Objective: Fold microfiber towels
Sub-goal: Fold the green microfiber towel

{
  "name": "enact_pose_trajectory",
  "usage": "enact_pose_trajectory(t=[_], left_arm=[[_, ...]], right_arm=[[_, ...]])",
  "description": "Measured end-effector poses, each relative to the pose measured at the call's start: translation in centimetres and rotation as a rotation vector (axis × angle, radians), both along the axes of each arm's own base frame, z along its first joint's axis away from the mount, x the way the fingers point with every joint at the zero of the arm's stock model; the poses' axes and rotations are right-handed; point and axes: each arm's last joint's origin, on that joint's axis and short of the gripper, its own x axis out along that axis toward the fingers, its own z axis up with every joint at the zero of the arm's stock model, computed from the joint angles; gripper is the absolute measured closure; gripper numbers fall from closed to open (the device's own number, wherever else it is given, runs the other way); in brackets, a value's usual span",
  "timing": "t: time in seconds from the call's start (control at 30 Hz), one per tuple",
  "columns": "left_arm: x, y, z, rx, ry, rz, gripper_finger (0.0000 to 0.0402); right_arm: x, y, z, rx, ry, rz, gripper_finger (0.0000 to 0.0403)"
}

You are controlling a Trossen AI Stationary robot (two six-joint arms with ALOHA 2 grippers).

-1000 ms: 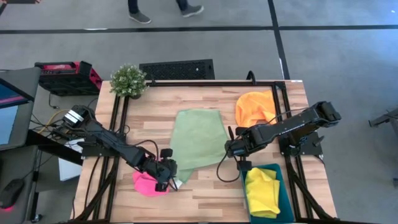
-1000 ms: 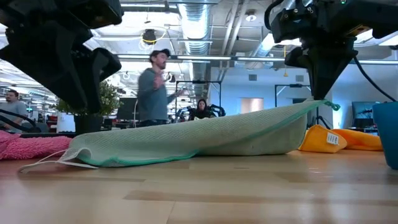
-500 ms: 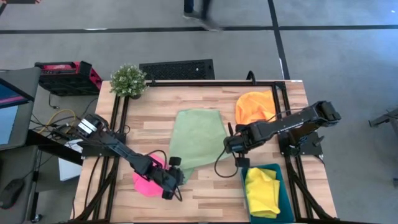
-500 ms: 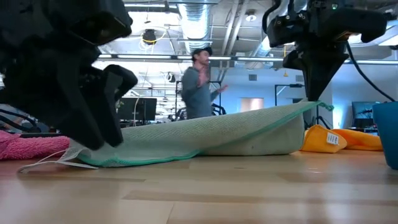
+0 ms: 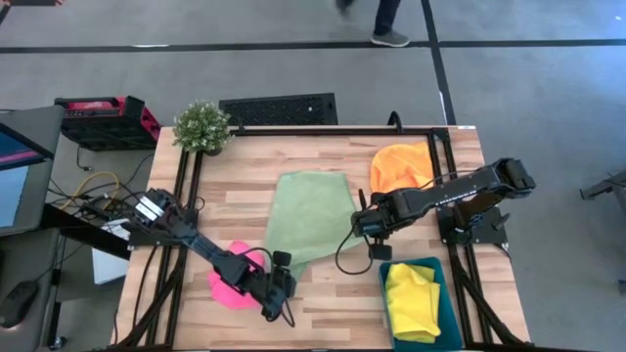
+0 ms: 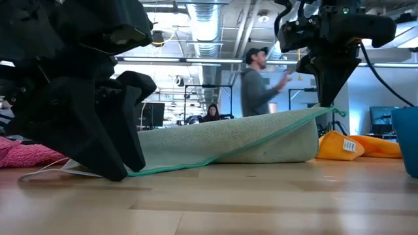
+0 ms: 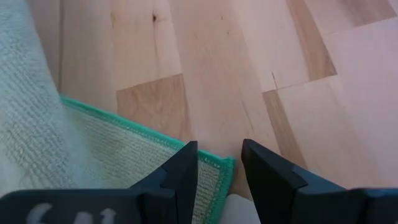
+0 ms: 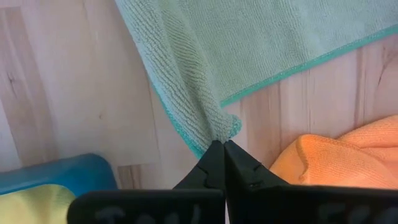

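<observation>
So the light green towel (image 5: 311, 217) is spread out in the middle of the wooden table (image 5: 245, 186), and both arms are on it. The right gripper (image 8: 222, 148) has its jaws pinched tight on one corner of the green towel, and from table level you can see that corner lifted up off the wood while the rest of the cloth slopes down to the table. The left gripper (image 7: 219, 167) is down at the opposite corner, near the front of the table, with its jaws apart and the teal-stitched corner of the towel lying right between the two fingers; it isn't clamped on anything. The pink towel (image 5: 227, 288) is bunched up just beside the left arm, partly under it. The orange towel (image 5: 399, 166) sits crumpled at the back right, close to the right arm. The yellow towel (image 5: 412, 302) is lying in the teal tray (image 5: 448, 315) at the front right corner. There's a little potted plant (image 5: 201, 125) at the back left corner, and a person (image 6: 260, 83) is walking by behind the table.
</observation>
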Motion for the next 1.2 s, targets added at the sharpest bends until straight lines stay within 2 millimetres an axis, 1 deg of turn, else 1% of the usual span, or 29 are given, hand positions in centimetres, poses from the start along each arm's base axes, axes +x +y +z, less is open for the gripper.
enact_pose_trajectory(t=[0.17, 0.23, 0.33, 0.5, 0.6, 0.7, 0.8, 0.93, 1.0, 1.1, 1.2], left_arm=[[-0.2, -0.2, 0.1, 0.027, 0.022, 0.041, 0.0281], [-0.3, -0.1, 0.1, 0.028, 0.035, 0.068, 0.0287], [-0.5, 0.1, 0.0, 0.022, 0.061, 0.105, 0.0312], [-0.6, 0.3, -0.1, 0.01, 0.072, 0.141, 0.0387], [-0.6, 0.3, 0.0, 0.003, 0.071, 0.156, 0.0395], [-0.6, 0.4, 0.7, 0.012, 0.08, 0.163, 0.0399], [-0.8, 0.7, 1.9, 0.046, 0.076, 0.164, 0.04], [-0.9, 1.0, 4.7, 0.121, 0.036, 0.211, 0.0401], [-1.1, 1.5, 5.9, 0.189, 0.026, 0.249, 0.0401], [-1.3, 2.3, 8.9, 0.266, -0.045, 0.31, 0.0401], [-1.6, 3.4, 11.2, 0.321, -0.086, 0.362, 0.0401]], right_arm=[[0.0, 0.0, 0.0, 0.0, 0.001, 0.0, 0.0392], [0.0, 0.0, 0.0, 0.0, 0.002, 0.0, 0.0391], [0.0, 0.0, 0.0, 0.0, 0.002, 0.0, 0.0391], [0.0, 0.0, 0.0, 0.0, 0.002, 0.0, 0.0392], [0.0, 0.0, 0.0, -0.001, 0.004, 0.001, 0.0392], [-0.2, 0.0, 0.0, -0.004, 0.02, 0.0, 0.0393], [-0.2, -0.1, 0.0, -0.006, 0.026, 0.001, 0.0393], [-0.3, -0.1, 0.3, -0.018, 0.025, 0.052, 0.0394], [0.1, -0.4, 1.0, -0.042, 0.003, 0.056, 0.0394], [0.5, -1.2, 2.4, -0.123, -0.02, 0.032, 0.0394], [1.0, -2.3, 3.8, -0.193, -0.047, 0.022, 0.0396]])
